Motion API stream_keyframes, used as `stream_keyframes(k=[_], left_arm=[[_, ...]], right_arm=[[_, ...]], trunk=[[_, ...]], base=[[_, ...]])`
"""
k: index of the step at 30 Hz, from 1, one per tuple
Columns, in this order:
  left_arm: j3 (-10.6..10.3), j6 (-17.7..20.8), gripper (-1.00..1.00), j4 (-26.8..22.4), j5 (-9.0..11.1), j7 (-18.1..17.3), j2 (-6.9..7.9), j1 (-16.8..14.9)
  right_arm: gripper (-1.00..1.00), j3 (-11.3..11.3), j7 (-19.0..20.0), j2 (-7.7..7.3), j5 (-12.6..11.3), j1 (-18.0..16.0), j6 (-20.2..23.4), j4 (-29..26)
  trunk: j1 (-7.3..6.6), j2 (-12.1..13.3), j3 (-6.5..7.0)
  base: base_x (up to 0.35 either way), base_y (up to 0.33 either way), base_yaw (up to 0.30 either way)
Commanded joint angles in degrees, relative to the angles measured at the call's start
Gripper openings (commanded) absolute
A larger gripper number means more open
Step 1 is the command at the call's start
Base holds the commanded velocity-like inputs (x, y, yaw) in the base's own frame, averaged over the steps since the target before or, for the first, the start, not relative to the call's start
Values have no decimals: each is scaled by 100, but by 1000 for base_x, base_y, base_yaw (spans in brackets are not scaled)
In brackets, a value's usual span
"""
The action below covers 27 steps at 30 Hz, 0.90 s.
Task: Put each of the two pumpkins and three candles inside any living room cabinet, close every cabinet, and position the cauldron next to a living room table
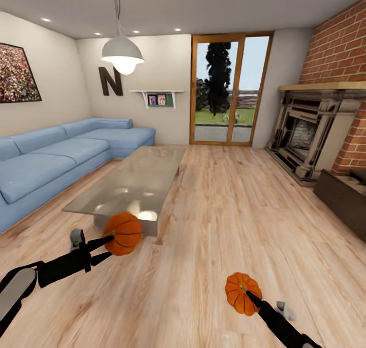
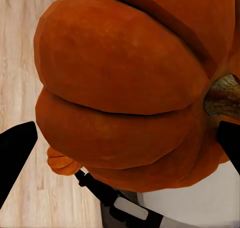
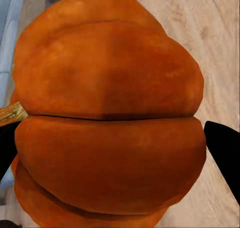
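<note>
Pale wood floor (image 1: 218, 210) w/ glass table (image 1: 133, 180), blue sofa (image 1: 56, 160), brick fireplace (image 1: 310, 129)

Left arm (image 1: 56, 269): matte black, slim, with pale grey shell
Left hand (image 1: 104, 249): black tapered fingers
Right arm (image 1: 284, 322): black, small grey-white block

Both pumpkins are ribbed orange: the one at the left gripper (image 1: 108, 250) (image 1: 123, 233) has a brownish stem (image 2: 223, 95); the one at the right gripper (image 1: 252, 297) (image 1: 242, 292) has a tan stem (image 3: 11, 113). Arms and fingers (image 2: 15, 155) are matte black. The floor (image 1: 229, 221) is pale wood-grain plank. The coffee table (image 1: 137, 177) top is glossy grey-green. The sofa (image 1: 56, 157) is light blue. The fireplace wall (image 1: 340, 48) is red brick. The cabinet (image 1: 343, 195) is dark brown.
</note>
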Motion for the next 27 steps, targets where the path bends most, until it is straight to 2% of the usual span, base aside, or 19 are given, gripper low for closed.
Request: stream_keyframes(k=[1,9,27], left_arm=[[-4,41,-100,-1,85,-18,2,-6],[-4,40,-100,-1,80,-18,-8,-6],[-12,40,-100,3,75,-9,-12,-6]], right_arm=[[-100,19,7,-1,-54,-4,11,-1],[-100,7,-20,-4,-63,-4,36,7],[-100,1,-51,5,-56,-4,-26,8]], trunk=[[2,-3,0],[2,-3,10],[2,-3,11]], base=[[248,-190,-255],[249,-190,-140],[251,-190,-283]])
